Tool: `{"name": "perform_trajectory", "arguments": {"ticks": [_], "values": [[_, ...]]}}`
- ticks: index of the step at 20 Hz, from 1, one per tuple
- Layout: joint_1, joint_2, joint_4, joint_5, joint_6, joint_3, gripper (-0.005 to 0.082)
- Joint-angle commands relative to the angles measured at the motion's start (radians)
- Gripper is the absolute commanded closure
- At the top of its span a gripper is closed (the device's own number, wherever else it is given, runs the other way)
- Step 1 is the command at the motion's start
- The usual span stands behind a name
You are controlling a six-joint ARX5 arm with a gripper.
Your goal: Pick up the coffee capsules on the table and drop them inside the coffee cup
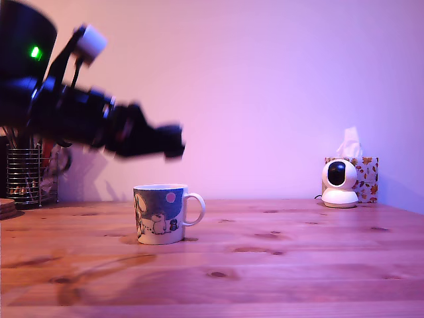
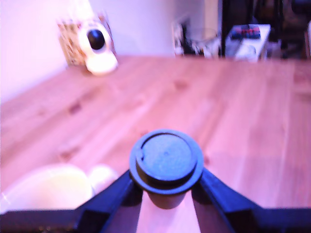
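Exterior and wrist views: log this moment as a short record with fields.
gripper: shut on the capsule, raised in the air above the mug
capsule: dark blue pod, lid facing the wrist camera
mug: upright on the wooden table, handle toward the exterior view's right
second capsule: not seen in either view
background: white camera, tissue box, wire rack

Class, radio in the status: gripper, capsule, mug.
Gripper shut on blue capsule, above the table. Mug upright below, mouth unobstructed. Nothing in the way.
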State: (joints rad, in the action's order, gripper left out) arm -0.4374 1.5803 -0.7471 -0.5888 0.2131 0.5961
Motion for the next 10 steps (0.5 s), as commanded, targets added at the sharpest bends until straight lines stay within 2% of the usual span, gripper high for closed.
{"name": "perform_trajectory", "arguments": {"ticks": [1,3,6,10], "values": [[0.019,-0.012,0.036,0.002,-0.034,0.066,0.0575],[0.034,-0.011,0.127,0.01,-0.032,0.137,0.0575],[0.058,-0.011,0.249,0.048,-0.028,0.229,0.0575],[0.098,-0.009,0.366,0.056,-0.022,0.288,0.0575]]}}
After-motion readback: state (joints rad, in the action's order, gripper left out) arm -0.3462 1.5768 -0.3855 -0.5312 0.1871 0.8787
